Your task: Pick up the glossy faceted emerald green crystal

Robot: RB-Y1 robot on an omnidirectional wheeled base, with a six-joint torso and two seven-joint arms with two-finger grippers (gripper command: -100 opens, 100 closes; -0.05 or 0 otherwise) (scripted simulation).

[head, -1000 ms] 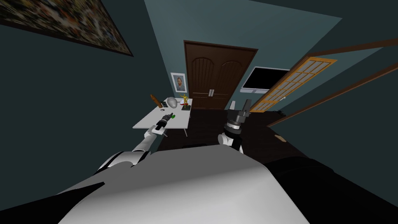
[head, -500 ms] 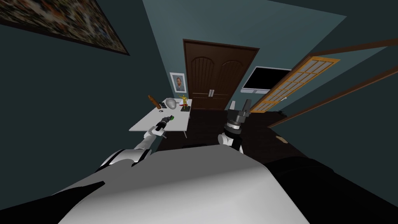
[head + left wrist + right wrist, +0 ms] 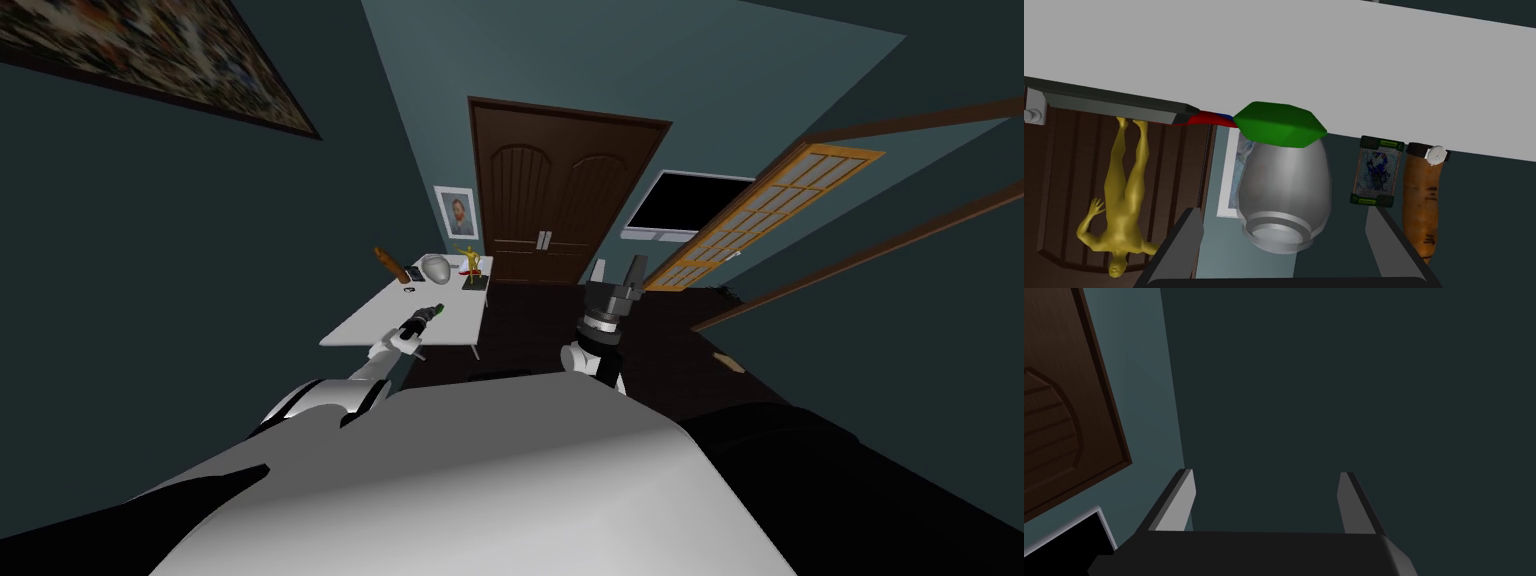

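Green crystal (image 3: 1279, 122) on grey bench (image 3: 1324, 60), beyond the parted left claw (image 3: 1284, 212): seemingly the approach step; next, advance and close.

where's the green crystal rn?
The crystal sits on the white table on the robot's left, centred ahead of the open left gripper in the left wrist view, with a grey vase behind it.
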